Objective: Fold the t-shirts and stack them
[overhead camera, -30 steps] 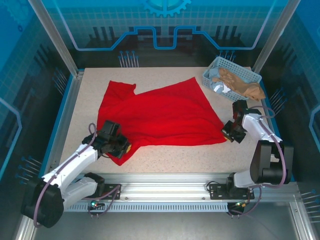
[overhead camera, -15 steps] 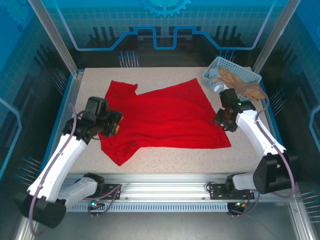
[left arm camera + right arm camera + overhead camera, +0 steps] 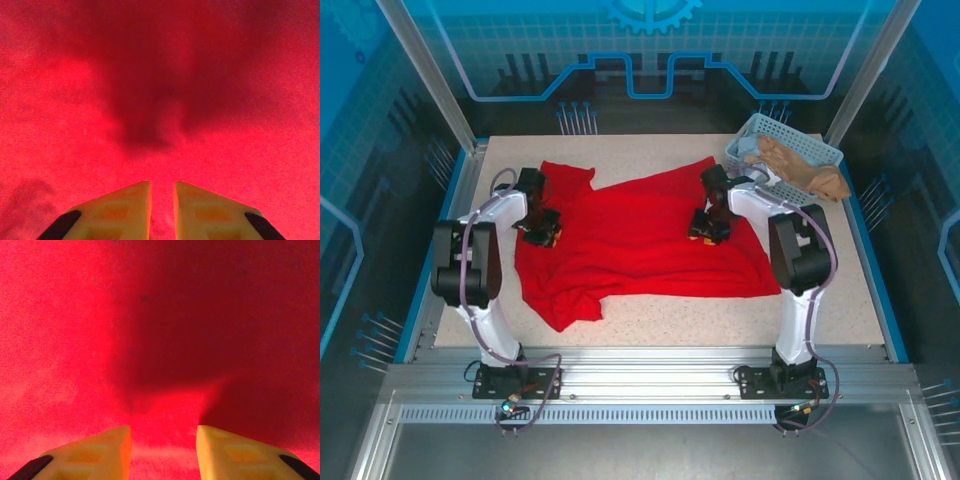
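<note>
Left gripper, jaws narrowly parted, and right gripper, jaws wider, sat low on the red t-shirt spread across the table, apparently positioned to pinch it for folding. Whether the left had caught cloth was unclear.

Pale blue lattice basket at table's far right corner

t-shirt: spread on the table, at its middle.
basket: far right corner, behind the t-shirt; garments in it.
my left gripper: over the t-shirt's left part.
my right gripper: over its right part, before the basket.
</note>
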